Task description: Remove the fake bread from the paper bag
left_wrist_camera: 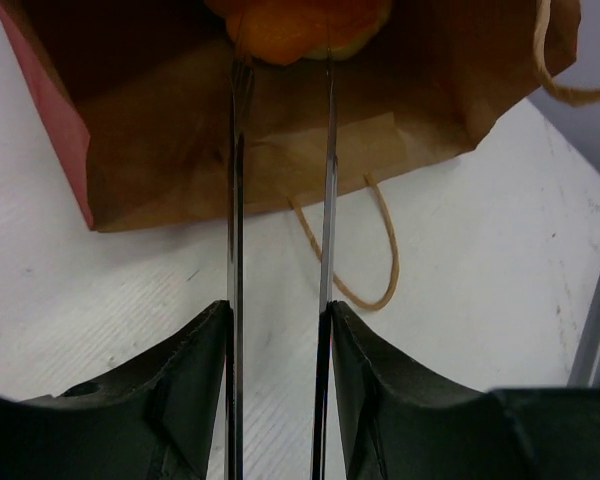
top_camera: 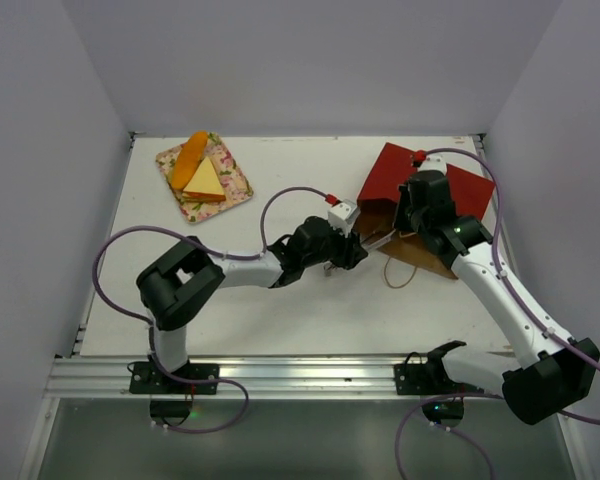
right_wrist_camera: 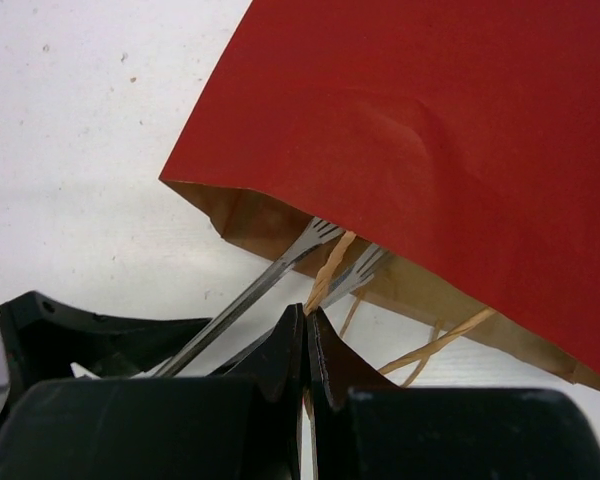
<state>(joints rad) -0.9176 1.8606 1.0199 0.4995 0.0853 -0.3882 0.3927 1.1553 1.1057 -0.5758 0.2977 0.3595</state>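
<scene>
Closest in, the left tool point(left_wrist_camera: 283, 68) has its two thin metal prongs standing apart, tips inside the mouth of the paper bag point(left_wrist_camera: 160, 150) and just at the lower edge of an orange bun point(left_wrist_camera: 300, 25), not visibly pinching it. Bare white worktop point(top_camera: 280, 310) lies open before the bag's mouth, with a loose cord loop point(left_wrist_camera: 380, 260) on it. At the bag's open edge the right tool point(right_wrist_camera: 307, 312) is clamped together on a cord handle point(right_wrist_camera: 328, 268). Pale walls point(top_camera: 310, 60) close three sides. The bag is dark red outside, brown inside and creased. An orange roll point(top_camera: 190, 160) and a yellow wedge point(top_camera: 205, 182) rest on a floral tray point(top_camera: 238, 188) at the far left corner, well apart from the bag.
</scene>
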